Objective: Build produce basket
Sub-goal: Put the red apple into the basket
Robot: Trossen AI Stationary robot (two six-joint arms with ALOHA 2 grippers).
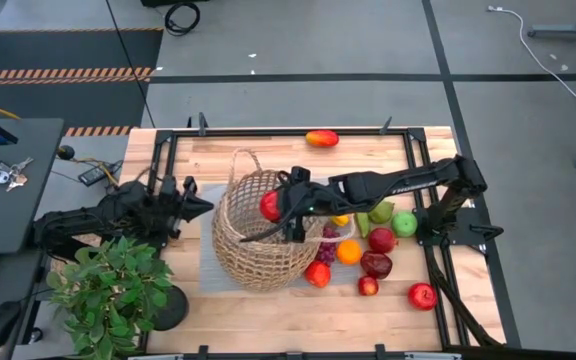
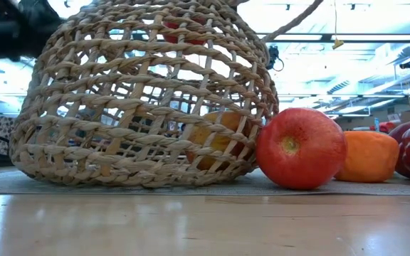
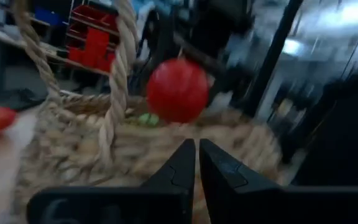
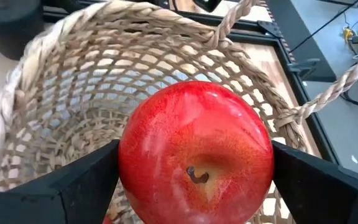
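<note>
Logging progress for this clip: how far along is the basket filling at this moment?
Early. The basket already shows some fruit in the right wrist view. In hand: the right gripper holds a red apple over its opening. Left: the fruit pile beside the basket and the mango at the far edge. The left gripper waits shut beside the basket.

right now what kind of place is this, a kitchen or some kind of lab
Most likely a robotics lab or workshop, not a kitchen. The light wooden table sits in a black metal frame on a grey concrete floor with orange-and-black hazard tape, and red storage bins line shelves behind it.
</note>
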